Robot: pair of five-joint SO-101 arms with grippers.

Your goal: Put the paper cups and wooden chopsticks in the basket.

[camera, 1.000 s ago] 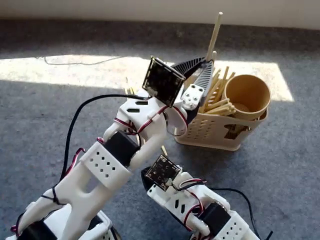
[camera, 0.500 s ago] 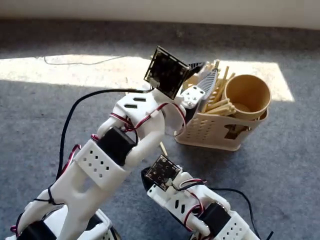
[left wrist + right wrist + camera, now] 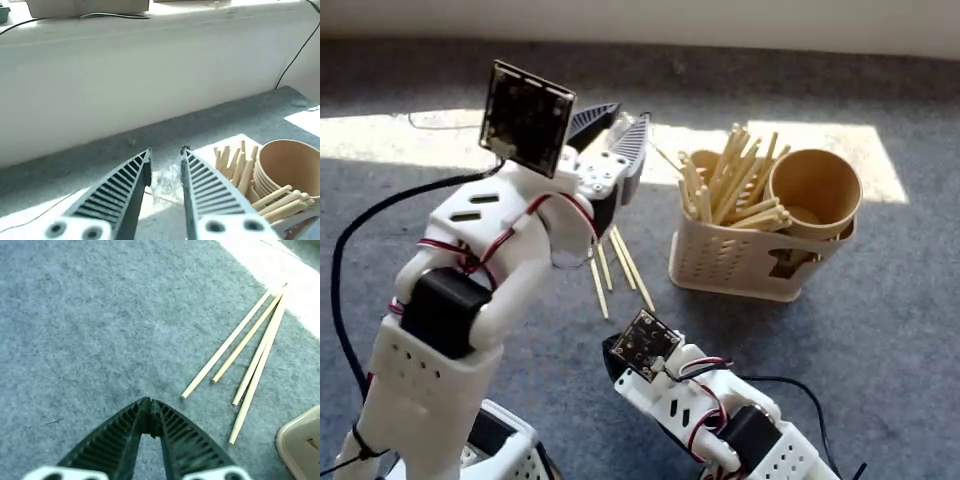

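A cream basket (image 3: 730, 265) stands on the grey carpet, holding stacked paper cups (image 3: 815, 190) and a bundle of wooden chopsticks (image 3: 725, 185). Several loose chopsticks (image 3: 620, 262) lie on the carpet just left of it. My left gripper (image 3: 625, 115) hangs raised to the left of the basket, open and empty; its own view has the left gripper (image 3: 166, 150) with the cups (image 3: 287, 165) beyond. My right gripper (image 3: 150, 405) is shut, empty and low over the carpet, short of the loose chopsticks (image 3: 250, 355). The right arm (image 3: 680, 385) sits at the near edge.
A white wall (image 3: 150, 80) runs along the far side of the carpet. A thin cable (image 3: 470, 125) lies across the sunlit patch at the far left. A corner of the basket (image 3: 305, 440) borders the loose chopsticks. Open carpet lies to the right of the basket.
My left gripper held a chopstick upright over the basket, lowered it in, let go and swung back to the left, uncovering the loose chopsticks. The right arm stayed still.
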